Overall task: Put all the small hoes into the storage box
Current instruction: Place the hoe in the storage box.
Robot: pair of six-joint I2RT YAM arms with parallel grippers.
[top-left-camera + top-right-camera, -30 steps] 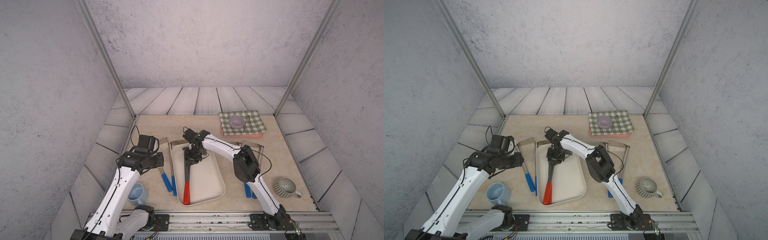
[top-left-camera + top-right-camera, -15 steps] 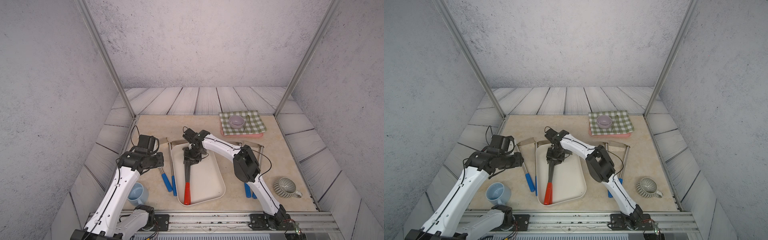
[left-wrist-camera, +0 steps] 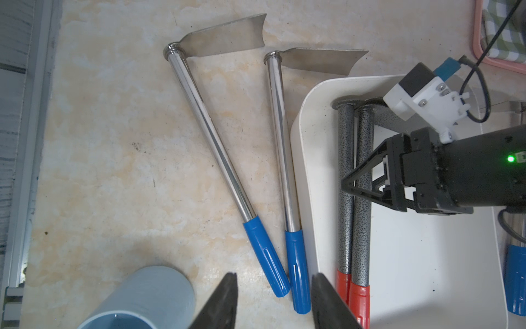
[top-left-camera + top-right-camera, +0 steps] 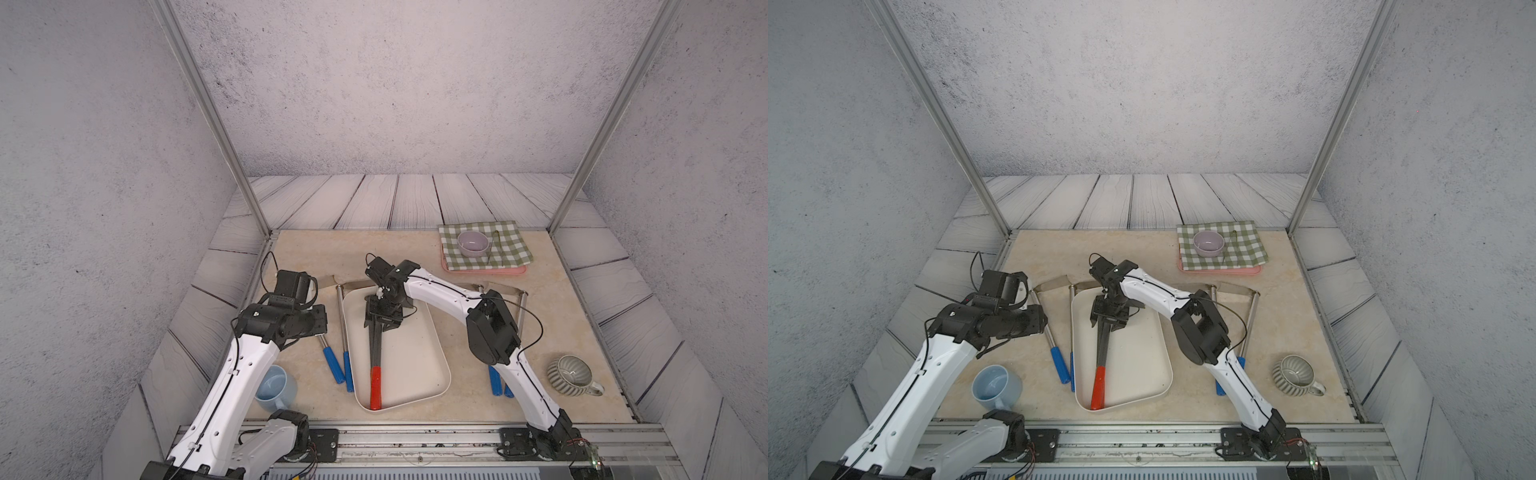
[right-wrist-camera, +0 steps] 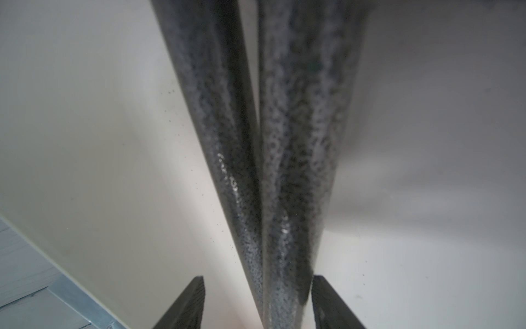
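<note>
The right hand [image 5: 257, 276] is spread, its two fingers [image 5: 185, 307] standing on either side of the small hoe [image 5: 296, 171] and a second dark hoe [image 5: 216, 142] without pinching them; one finger is just beside a shaft, the other stands apart. Both hoes lie side by side inside the storage box [image 4: 415, 357], red grips [image 3: 359, 296] toward the robot's base. The left hand [image 3: 275, 274] is spread too and holds nothing, above the table [image 3: 113, 171] beside the box
</note>
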